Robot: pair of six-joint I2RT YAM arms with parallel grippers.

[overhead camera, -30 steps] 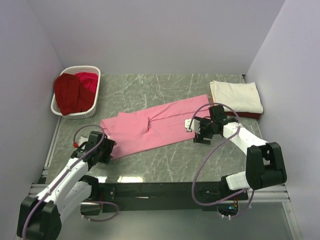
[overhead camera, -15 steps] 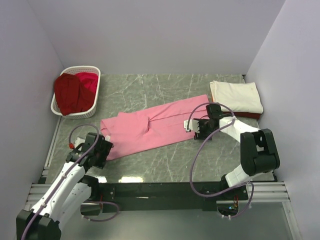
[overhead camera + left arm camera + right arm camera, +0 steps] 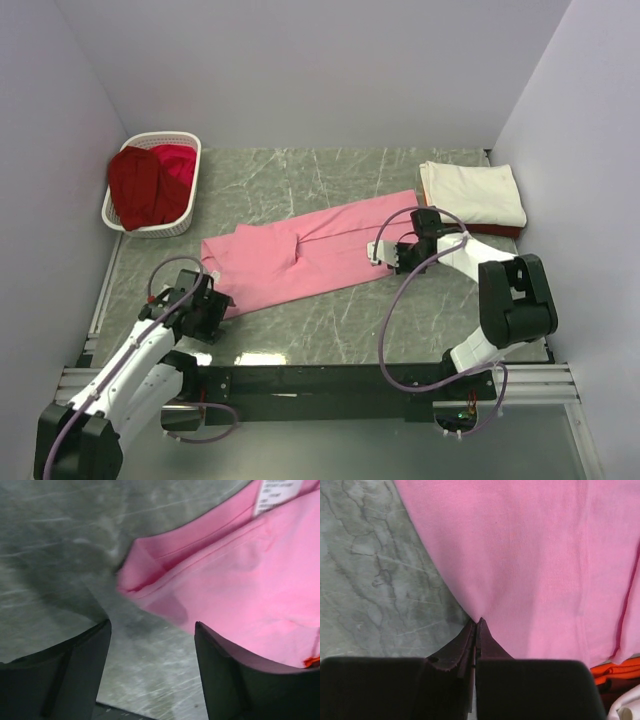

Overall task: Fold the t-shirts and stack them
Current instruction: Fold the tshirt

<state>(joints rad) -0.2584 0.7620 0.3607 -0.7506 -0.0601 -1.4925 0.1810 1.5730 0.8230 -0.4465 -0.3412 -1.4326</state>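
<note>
The pink t-shirt (image 3: 310, 255) lies spread across the counter (image 3: 330, 320). Only the right wrist view shows the right end effector (image 3: 476, 625) closed on the shirt's hem; from overhead that pinch is too small to read. The left end effector (image 3: 152, 626) stands open at the shirt's corner. At the back right, a folded cream t-shirt (image 3: 470, 193) hides all but an edge of dark red cloth (image 3: 500, 231) beneath.
</note>
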